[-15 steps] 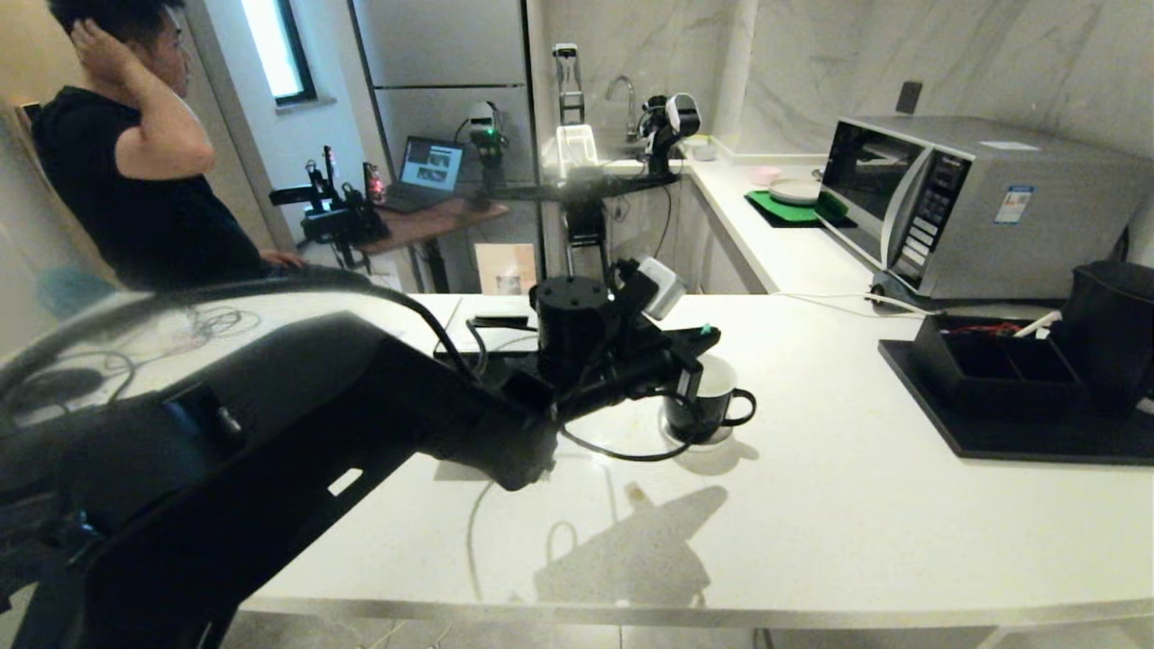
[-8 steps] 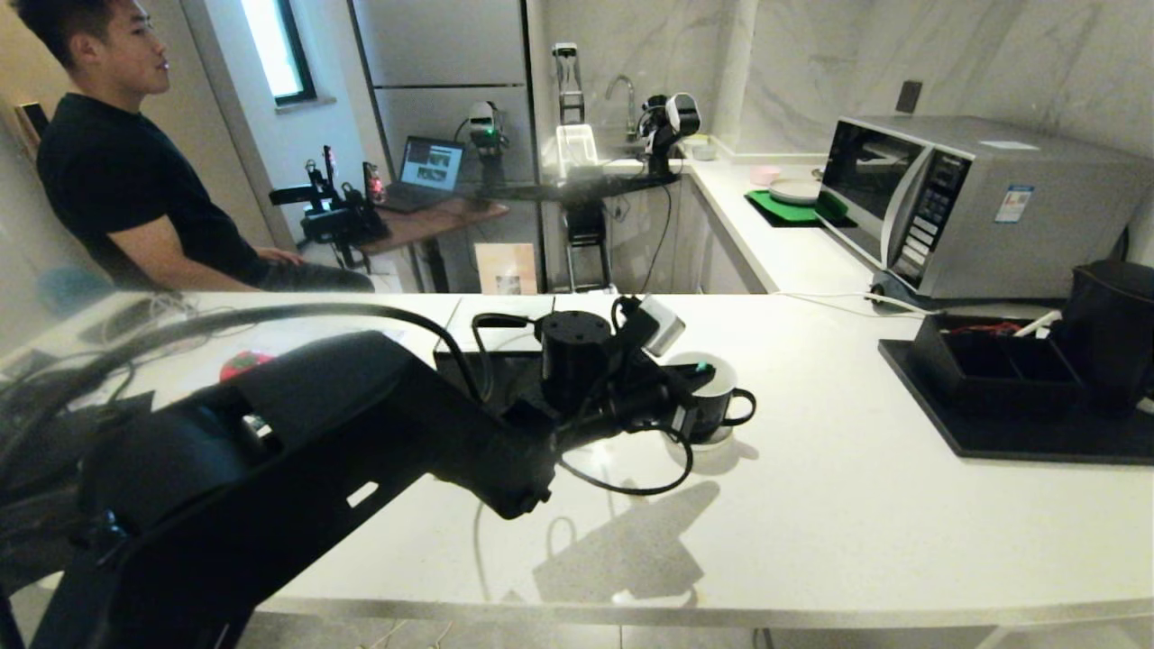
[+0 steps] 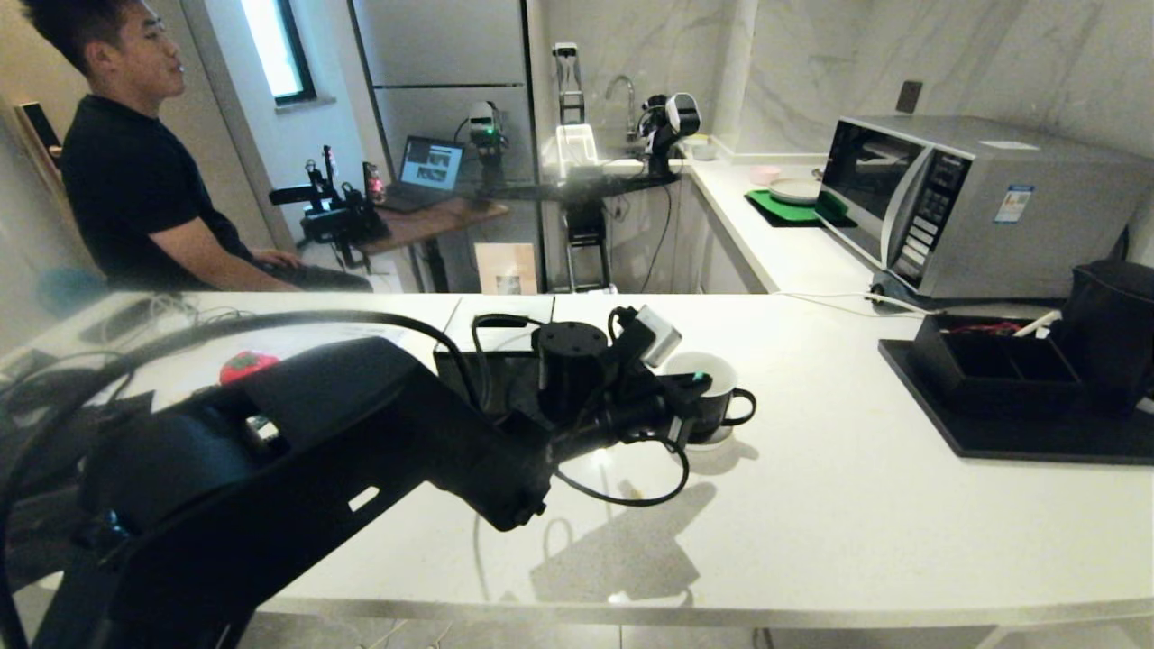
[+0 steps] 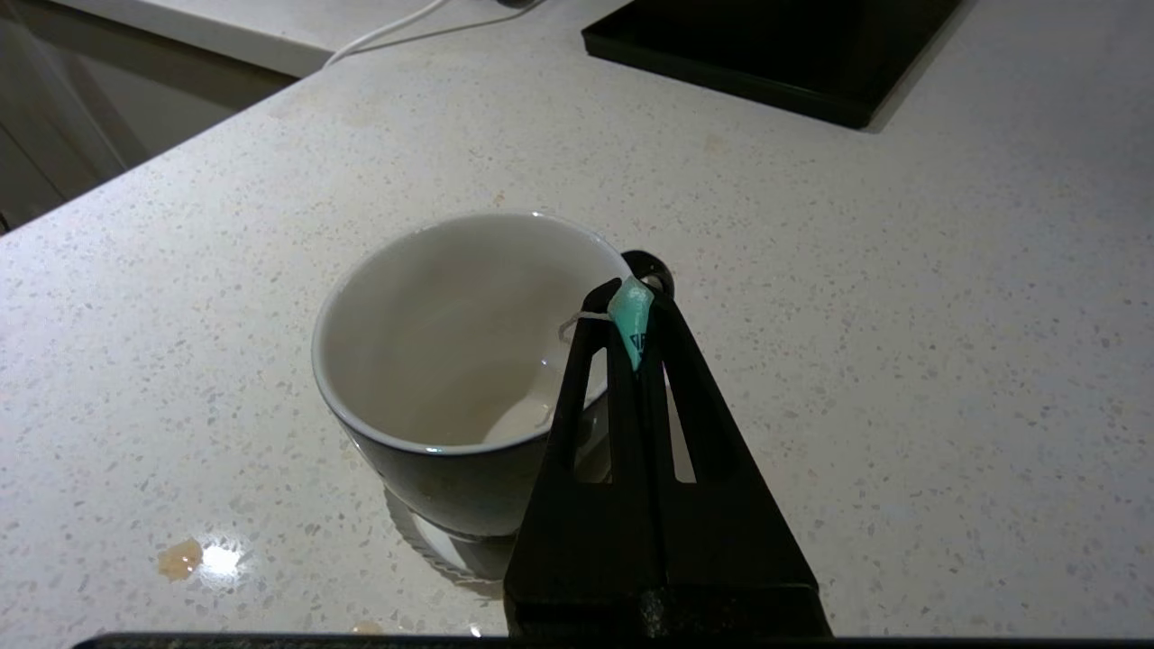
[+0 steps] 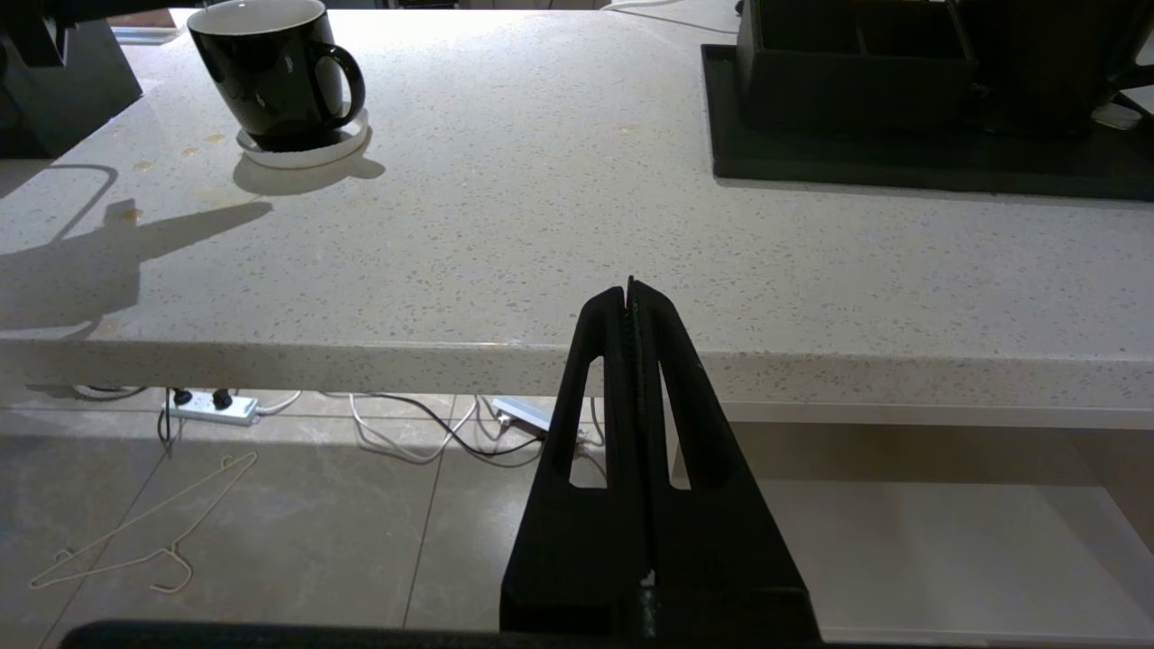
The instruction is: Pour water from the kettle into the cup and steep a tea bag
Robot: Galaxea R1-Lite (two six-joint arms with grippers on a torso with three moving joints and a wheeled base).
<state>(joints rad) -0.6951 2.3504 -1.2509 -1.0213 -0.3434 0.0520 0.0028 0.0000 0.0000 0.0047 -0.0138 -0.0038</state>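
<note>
Teal paper is all you have between the closed fingers of the left gripper (image 4: 636,315): a small tag (image 4: 631,311) with a thin white string (image 4: 572,322) running off it, down into the glossy black mug with the white inside (image 4: 455,356). The mug stands on a pale coaster (image 5: 302,149) on the speckled white stone counter (image 3: 856,523), and your gripper sits at its rim on the handle side. A pale patch low against the inner wall may be the tea bag, but you cannot tell for certain, nor whether there is water in the mug.

Judge the tag as nearly weightless, thin and easily creased; the string is limp and carries no push, only pull. So you steer the bag by lifting and lowering, never by shoving. A wet bag is likely soft and tears if dragged hard over the rim. Keep your hold on the tag itself, flat between the pads, not on the string, which would probably slip through.

The mug is hard, smooth ceramic and fairly heavy; a snagged string could probably tip or slide it on the coaster.

The matte black kettle (image 3: 1113,329) stands well apart on the dark tray (image 3: 1037,437) at the counter's right end. The right gripper (image 5: 631,297) hangs pinched together and empty, higher than the counter top.
</note>
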